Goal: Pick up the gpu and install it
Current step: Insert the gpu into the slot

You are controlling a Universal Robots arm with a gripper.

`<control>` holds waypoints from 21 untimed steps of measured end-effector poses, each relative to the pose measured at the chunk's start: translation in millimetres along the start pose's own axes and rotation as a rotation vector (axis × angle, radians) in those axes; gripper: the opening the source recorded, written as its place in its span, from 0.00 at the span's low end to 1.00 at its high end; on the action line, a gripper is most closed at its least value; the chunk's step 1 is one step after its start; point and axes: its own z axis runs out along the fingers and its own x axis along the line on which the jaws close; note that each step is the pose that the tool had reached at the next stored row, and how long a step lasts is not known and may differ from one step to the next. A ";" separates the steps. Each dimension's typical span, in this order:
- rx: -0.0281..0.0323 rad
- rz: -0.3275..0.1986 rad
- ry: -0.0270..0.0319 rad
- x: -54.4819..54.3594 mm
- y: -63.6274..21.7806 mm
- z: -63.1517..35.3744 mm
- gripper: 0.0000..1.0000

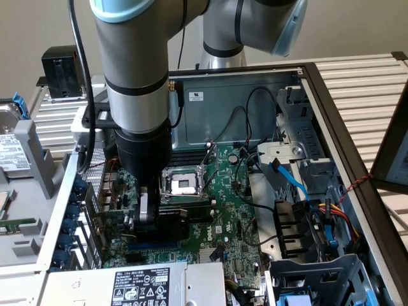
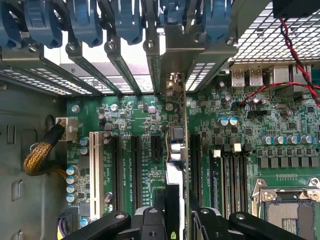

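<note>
Over the open computer case in the exterior view, the grey robot arm reaches straight down, and its gripper sits low above the green motherboard, just to the exterior view's left of the silver CPU socket. Between the fingers a dark card, the gpu, stands on edge, down at the expansion slots near the case's rear wall with its row of blue latches. Farther to the exterior view's right lie a drive cage, blue data cables and a bundle of coloured power wires; a labelled power supply lies at the near edge, and a loose hard drive rests outside the case at the exterior view's left. From the wrist view, the two black fingers are clamped on the gpu, which is seen edge-on as a thin upright card running from the gripper toward the metal slot brackets of the rear wall. It stands over the board between the long black expansion slots and the memory slots; whether it is fully seated in a slot cannot be told. A white slot and a braided yellow cable lie to one side, a red wire and the CPU socket to the other.
</note>
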 end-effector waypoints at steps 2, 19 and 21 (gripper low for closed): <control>-0.0001 0.000 0.0003 0.0 0.0 0.0 0.27; -0.0034 -0.009 0.0076 0.2 -0.1 0.1 0.27; -0.0040 -0.013 0.0077 0.1 -0.1 0.2 0.27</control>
